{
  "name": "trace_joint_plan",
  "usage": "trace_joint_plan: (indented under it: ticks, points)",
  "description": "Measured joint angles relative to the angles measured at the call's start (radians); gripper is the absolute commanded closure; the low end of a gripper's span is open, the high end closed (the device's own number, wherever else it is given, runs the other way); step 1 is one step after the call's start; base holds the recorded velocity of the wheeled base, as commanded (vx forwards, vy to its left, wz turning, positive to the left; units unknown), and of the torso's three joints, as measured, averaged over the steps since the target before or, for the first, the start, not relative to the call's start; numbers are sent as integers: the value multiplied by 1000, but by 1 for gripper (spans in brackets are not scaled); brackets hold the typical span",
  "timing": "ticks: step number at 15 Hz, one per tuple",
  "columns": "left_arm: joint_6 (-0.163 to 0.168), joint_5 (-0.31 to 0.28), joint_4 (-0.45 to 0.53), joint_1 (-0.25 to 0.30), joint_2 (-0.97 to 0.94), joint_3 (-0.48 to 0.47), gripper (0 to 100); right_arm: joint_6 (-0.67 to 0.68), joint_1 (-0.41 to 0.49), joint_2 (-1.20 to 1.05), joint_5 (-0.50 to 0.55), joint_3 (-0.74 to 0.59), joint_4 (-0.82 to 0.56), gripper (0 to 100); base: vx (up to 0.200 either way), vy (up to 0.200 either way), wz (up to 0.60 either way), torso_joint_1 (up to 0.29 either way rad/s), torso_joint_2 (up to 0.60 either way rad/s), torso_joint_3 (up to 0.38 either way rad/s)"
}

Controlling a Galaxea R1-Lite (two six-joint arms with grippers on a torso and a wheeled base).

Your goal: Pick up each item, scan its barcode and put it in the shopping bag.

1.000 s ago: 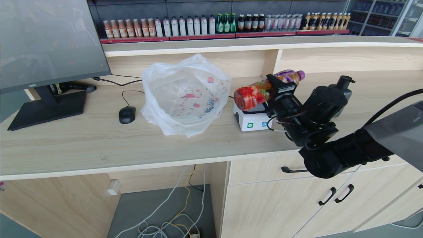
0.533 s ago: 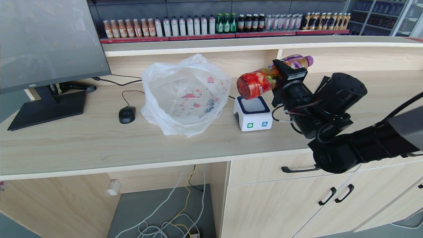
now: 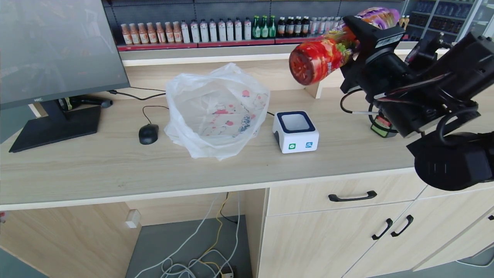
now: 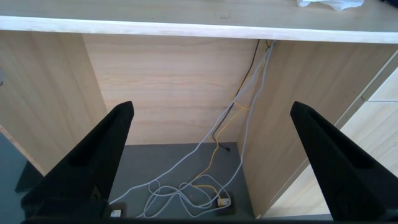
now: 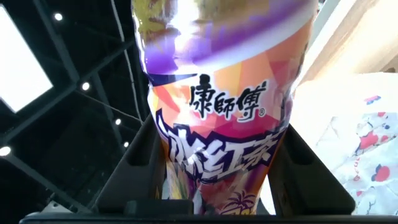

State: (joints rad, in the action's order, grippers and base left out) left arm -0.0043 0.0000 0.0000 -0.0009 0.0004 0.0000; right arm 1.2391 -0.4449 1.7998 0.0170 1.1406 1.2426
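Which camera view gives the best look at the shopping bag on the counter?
The head view: the whole shopping bag stands open on the counter, beside the scanner. The right wrist view catches a printed patch of it behind the bottle; the left wrist view, a white scrap on the counter.

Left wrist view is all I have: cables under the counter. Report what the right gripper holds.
Observer: The right gripper is shut on a bottle, held on its side.
Operator: Give me its height against the scanner.
Observer: It is held high above the counter, well clear of the scanner and its top window.
Operator: Now locate the bag.
Observer: The bag stands open on the counter, just left of the scanner.
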Motion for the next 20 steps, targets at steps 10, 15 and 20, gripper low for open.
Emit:
trace_joint_plan:
  ticks: [10, 15, 20]
  points:
    - [0, 0, 0, 1, 0, 0, 0, -458, -116, -130, -61, 79, -166, 100, 0, 0, 0, 0, 0, 0]
    - [0, 0, 0, -1, 0, 0, 0, -859, -196, -140, -49, 83, -207, 100, 0, 0, 0, 0, 0, 0]
    - [14, 0, 0, -1, 0, 0, 0, -1021, -227, -124, 21, 79, -204, 100, 0, 0, 0, 0, 0, 0]
